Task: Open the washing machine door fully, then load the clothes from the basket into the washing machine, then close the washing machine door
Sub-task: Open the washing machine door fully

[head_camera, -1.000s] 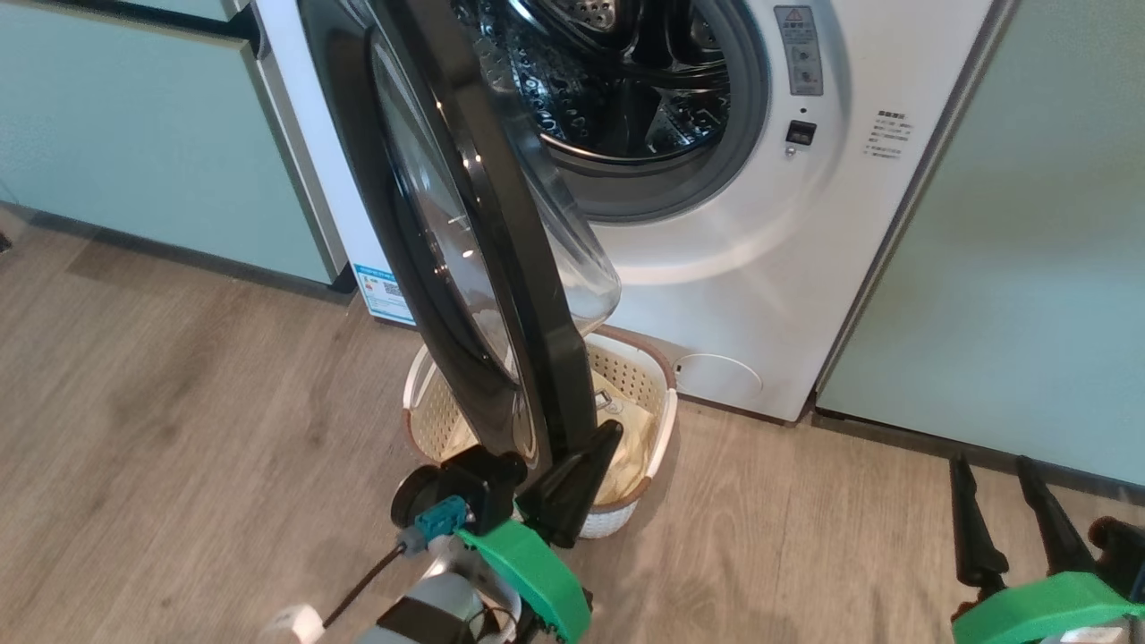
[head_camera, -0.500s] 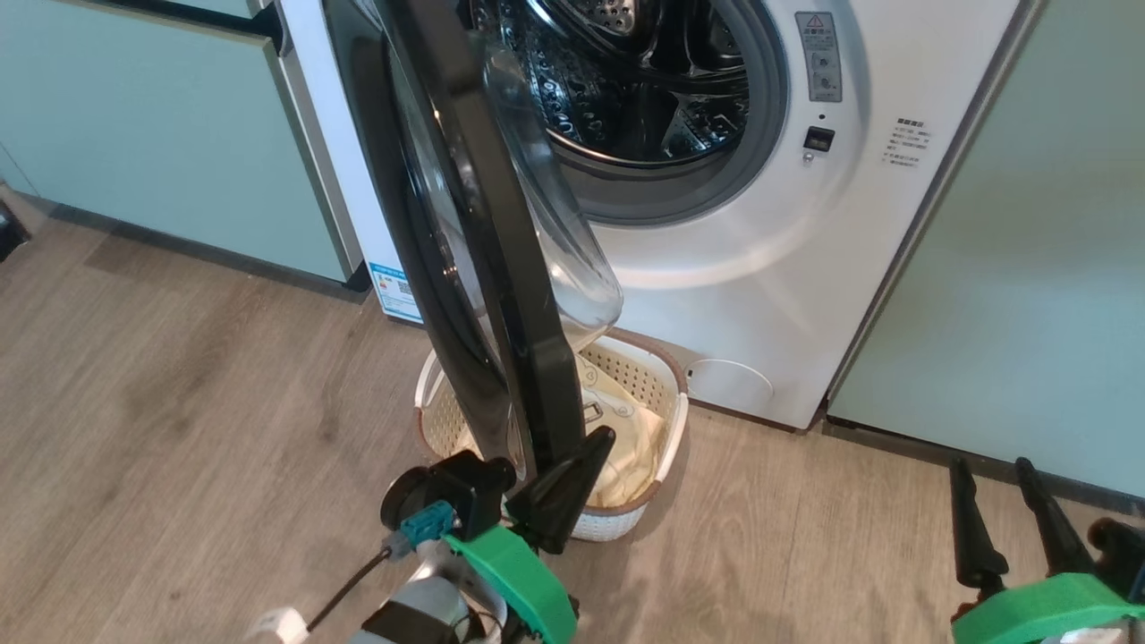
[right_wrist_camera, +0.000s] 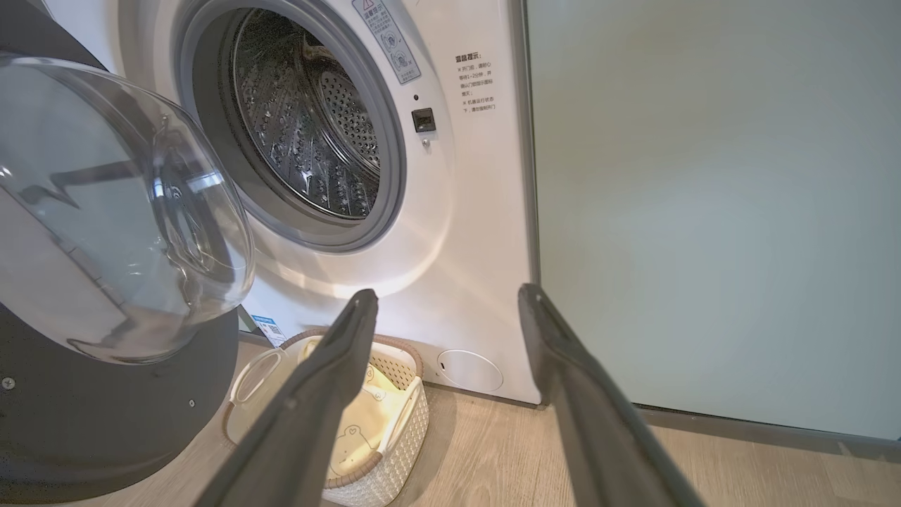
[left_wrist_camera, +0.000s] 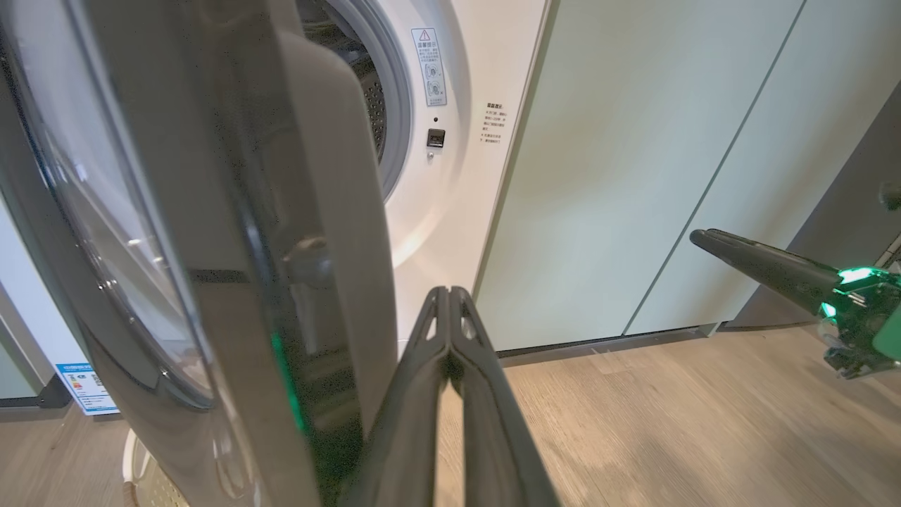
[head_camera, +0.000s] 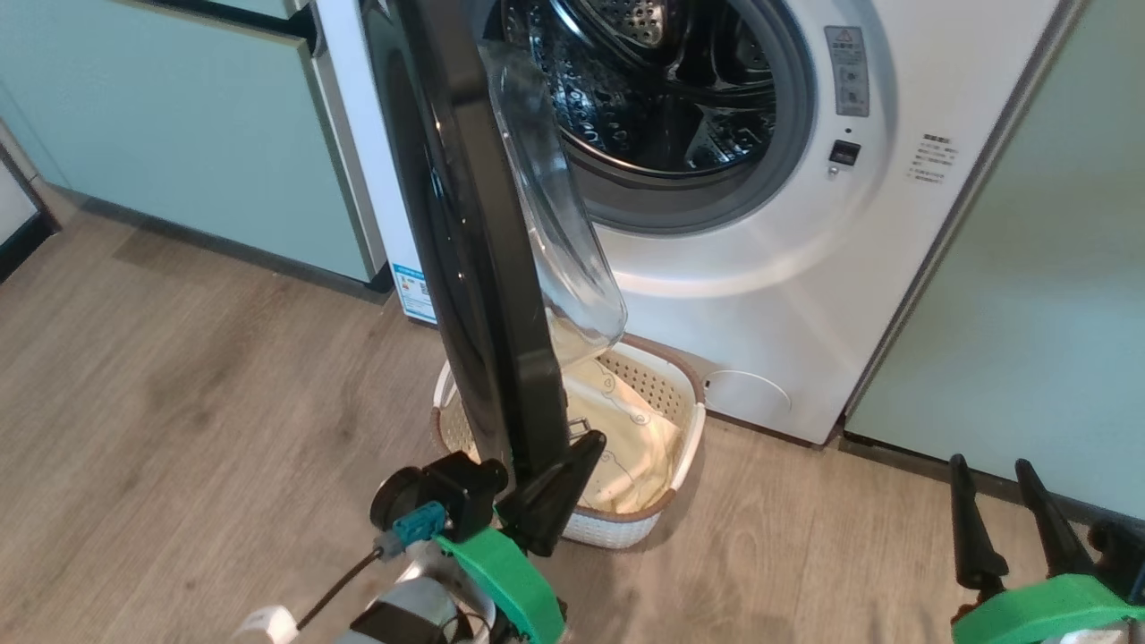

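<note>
The washing machine door stands swung out from the washing machine, edge-on in the head view, so the perforated steel drum is open to sight. Its clear porthole bowl bulges from the side that faces the drum.

The left tool is pinched fully together with nothing between its fingers. It points up at the door's lower free edge, on the drum side. In the left wrist view the closed tips sit just beside the door's rim; whether they actually touch it I cannot tell.

The basket sits on the wood floor close in front of the washing machine, under the open door, which hides its left part in the head view. The clothes lie inside it, pale yellow, and an outlined bear face shows on them in the right wrist view.

The right tool is spread wide and empty, low over the floor at the robot's right, well apart from the basket. In the right wrist view its fingers point toward the washing machine's lower front and the pale green cabinet beside it. A small blue sticker marks the washing machine's lower left corner.
</note>
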Controlling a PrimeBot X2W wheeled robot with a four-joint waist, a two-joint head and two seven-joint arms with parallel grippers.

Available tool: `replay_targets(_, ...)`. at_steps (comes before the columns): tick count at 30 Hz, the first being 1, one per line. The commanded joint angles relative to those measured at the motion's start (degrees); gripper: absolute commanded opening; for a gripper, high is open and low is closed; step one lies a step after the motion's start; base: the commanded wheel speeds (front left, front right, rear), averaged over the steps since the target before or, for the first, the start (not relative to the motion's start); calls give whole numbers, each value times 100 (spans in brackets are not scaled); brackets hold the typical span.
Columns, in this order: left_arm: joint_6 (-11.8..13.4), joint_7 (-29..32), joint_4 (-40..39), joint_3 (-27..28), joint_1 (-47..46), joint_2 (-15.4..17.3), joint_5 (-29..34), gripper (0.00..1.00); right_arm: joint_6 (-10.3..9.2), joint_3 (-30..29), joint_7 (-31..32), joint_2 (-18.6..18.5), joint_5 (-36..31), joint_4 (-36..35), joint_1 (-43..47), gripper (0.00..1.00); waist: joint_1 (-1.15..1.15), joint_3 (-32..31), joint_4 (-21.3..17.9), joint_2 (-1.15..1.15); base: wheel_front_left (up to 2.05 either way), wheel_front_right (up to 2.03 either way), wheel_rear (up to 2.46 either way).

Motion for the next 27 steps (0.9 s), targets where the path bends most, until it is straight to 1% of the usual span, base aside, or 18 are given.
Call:
replay_targets(1,88,-5,-162,393,-344,197,-59,0,25,73,-55,-41,-13,-163,-160,100,0,-15,56,0,0,0,0)
replay_targets(10,110,65,-345,382,-290,286,-101,0,25,80,-55,-21,-16,-154,-197,100,0,-22,205,0,0,0,0)
replay_targets(16,109,160,-587,373,-142,429,-145,0,25,132,-55,-21,-5,-115,-186,100,0,-39,283,0,0,0,0)
replay_targets(22,184,301,-876,450,42,594,-232,0,25,107,-55,12,-4,-103,-171,100,0,-67,379,0,0,0,0)
replay_targets(27,240,365,-979,515,99,653,-311,0,25,80,-55,21,-5,-112,-181,100,0,-83,528,0,0,0,0)
